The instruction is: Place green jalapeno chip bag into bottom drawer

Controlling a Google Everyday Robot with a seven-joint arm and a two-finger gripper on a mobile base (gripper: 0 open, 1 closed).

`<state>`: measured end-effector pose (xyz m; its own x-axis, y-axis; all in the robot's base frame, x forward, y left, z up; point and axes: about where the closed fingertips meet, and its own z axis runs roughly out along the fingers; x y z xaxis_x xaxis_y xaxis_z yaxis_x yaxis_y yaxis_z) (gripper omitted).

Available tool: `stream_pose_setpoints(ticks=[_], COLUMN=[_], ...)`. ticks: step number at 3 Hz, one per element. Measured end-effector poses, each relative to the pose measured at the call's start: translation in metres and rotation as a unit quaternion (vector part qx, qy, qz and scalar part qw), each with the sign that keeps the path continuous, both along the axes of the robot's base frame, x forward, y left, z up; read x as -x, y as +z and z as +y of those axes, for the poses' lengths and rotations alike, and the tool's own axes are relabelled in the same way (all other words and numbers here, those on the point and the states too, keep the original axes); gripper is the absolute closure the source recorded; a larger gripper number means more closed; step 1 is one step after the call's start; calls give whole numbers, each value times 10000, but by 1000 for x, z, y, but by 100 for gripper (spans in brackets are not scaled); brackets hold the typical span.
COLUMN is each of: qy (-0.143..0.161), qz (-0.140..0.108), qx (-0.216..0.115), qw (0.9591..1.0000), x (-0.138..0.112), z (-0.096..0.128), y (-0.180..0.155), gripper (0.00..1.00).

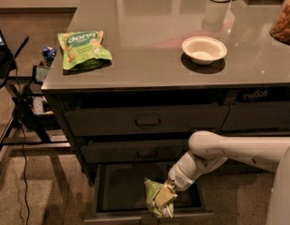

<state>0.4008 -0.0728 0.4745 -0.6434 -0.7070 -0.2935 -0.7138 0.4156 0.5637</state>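
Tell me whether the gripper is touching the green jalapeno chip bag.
Touching. The camera view shows the gripper clamped on the green jalapeno chip bag, over the open bottom drawer.

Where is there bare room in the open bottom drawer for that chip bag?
In the bottom drawer, the left half, between its left wall and the green jalapeno chip bag, is bare. Its right side is crowded by the pincer, shut on the bag, and the arm.
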Motion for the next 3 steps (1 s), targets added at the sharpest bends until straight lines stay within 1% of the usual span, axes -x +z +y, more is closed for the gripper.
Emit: stream_pose_setpoints(ticks=[1, 2, 3], qy=[-455, -761, -762], qz=[53, 91, 91], qx=[-57, -178, -178], qw=[9989, 9969, 9969], x=[-11, -30, -30], z=[-1, 4, 4], y=[-40, -76, -76], gripper=[100, 100, 100])
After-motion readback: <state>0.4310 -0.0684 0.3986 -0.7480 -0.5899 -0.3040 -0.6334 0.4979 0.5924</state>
